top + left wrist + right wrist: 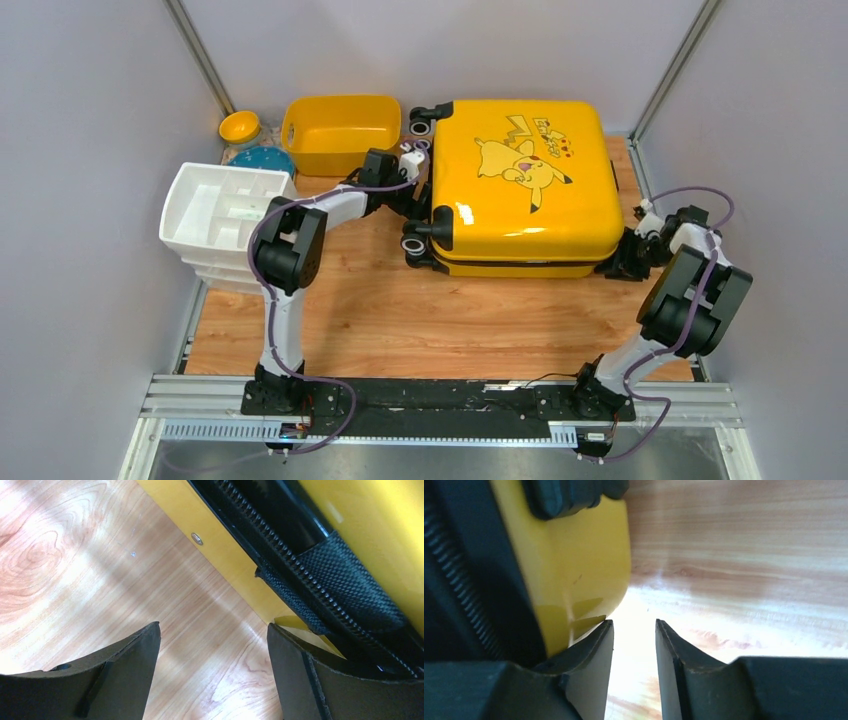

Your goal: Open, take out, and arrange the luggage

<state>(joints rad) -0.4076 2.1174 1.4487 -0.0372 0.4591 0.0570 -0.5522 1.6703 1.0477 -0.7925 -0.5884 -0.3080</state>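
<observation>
The luggage [520,170], a yellow hard-shell suitcase with a Pikachu print, lies flat and closed at the back middle of the wooden table. Its black wheels [418,240] face left. My left gripper [420,200] sits low at that wheel side, open, with only bare wood between its fingers [214,625]. The yellow shell [220,555] and black zipper teeth [280,555] run just past its right finger. At the case's near right corner, my right gripper [618,262] is open by a narrow gap [634,621] and holds nothing. Its left finger lies against the yellow corner [574,555].
A plain yellow tub [343,130] stands left of the case at the back. A white compartmented organiser [225,215] sits at the left edge, with a small yellow bowl [240,126] and a teal dish [265,160] behind it. Grey walls close in on both sides.
</observation>
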